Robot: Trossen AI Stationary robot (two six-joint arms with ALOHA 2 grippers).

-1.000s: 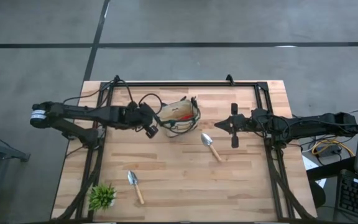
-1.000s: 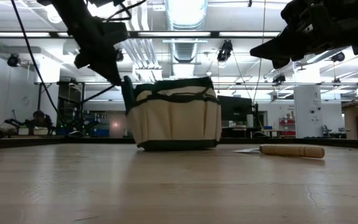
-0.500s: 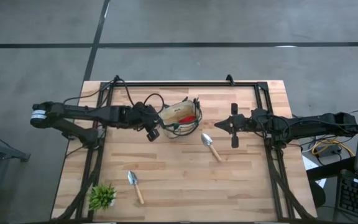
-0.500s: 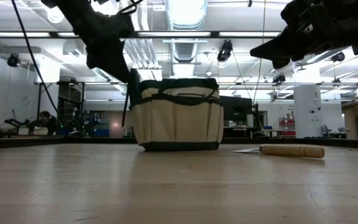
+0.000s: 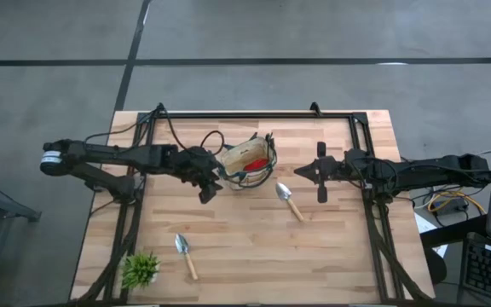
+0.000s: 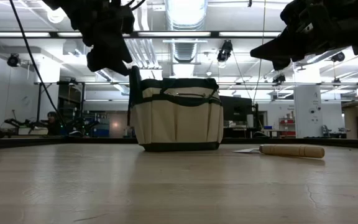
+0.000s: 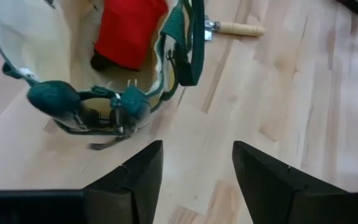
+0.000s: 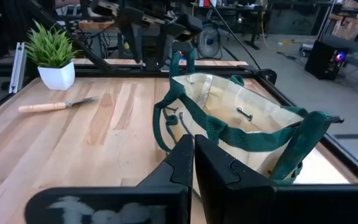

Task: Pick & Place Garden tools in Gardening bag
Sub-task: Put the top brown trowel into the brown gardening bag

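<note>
My left gripper [image 7: 194,165] hangs empty, fingers spread, beside the bag [image 5: 247,162]. I should swing it toward the near trowel [image 5: 185,255] and straddle the handle squarely. Right gripper [image 8: 193,163] waits, pinched closed.

The gardening bag [image 5: 248,162] stands on the bench [image 5: 331,247] near the middle of the far edge, with the glove-like item [image 7: 128,31] lying inside it and the left pincer [image 5: 207,185] raised just beside its left side, fingers [image 7: 132,180] spread over bare bench. One trowel [image 5: 290,200] lies just right of the bag, with the right pincer [image 5: 301,171] raised near it, fingers together. The second trowel [image 5: 185,255] lies toward the near edge, left of centre, and the potted plant [image 5: 141,269] stands at the near left corner beside it.
</note>
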